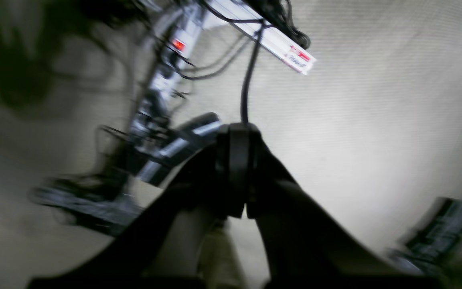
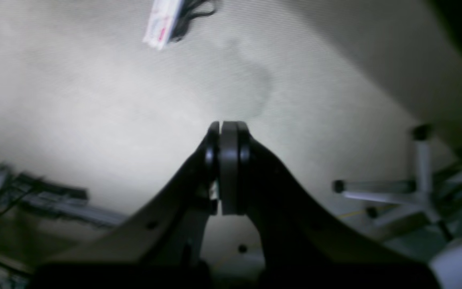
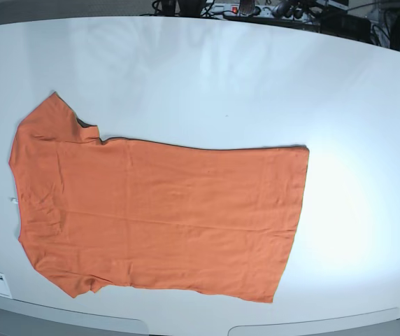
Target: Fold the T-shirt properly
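Observation:
The orange T-shirt (image 3: 158,210) lies spread flat on the white table (image 3: 221,77) in the base view, neckline at the left, hem at the right, one sleeve at the upper left and one at the lower left. No gripper shows in the base view. In the left wrist view my left gripper (image 1: 238,136) is shut with nothing between its fingers; the picture is blurred. In the right wrist view my right gripper (image 2: 227,132) is also shut and empty. Both wrist views look at beige floor, not at the shirt.
A white power strip (image 1: 291,54) with black cables and a metal frame (image 1: 155,132) show in the left wrist view. The right wrist view shows the power strip (image 2: 161,22) and a chair base (image 2: 415,192). Cables and gear lie behind the table's far edge (image 3: 256,10).

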You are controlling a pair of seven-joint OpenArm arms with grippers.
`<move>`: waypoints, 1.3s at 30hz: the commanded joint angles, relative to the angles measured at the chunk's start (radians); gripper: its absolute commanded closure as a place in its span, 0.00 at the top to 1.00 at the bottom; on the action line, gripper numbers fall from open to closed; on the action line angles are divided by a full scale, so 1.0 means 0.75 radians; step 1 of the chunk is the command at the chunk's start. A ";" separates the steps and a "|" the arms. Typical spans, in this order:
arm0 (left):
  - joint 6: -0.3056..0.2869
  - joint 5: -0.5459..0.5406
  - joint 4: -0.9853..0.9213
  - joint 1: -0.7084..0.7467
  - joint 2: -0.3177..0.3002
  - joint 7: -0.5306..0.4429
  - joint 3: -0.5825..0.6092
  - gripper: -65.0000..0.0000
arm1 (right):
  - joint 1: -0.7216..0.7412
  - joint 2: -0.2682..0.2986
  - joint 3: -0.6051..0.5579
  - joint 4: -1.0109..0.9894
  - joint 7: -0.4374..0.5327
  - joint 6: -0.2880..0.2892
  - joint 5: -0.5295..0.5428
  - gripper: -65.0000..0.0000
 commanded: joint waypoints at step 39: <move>-0.148 0.179 0.355 -0.513 -0.156 -0.105 -0.456 0.00 | 0.441 0.002 0.003 0.452 0.222 -0.034 -0.327 0.00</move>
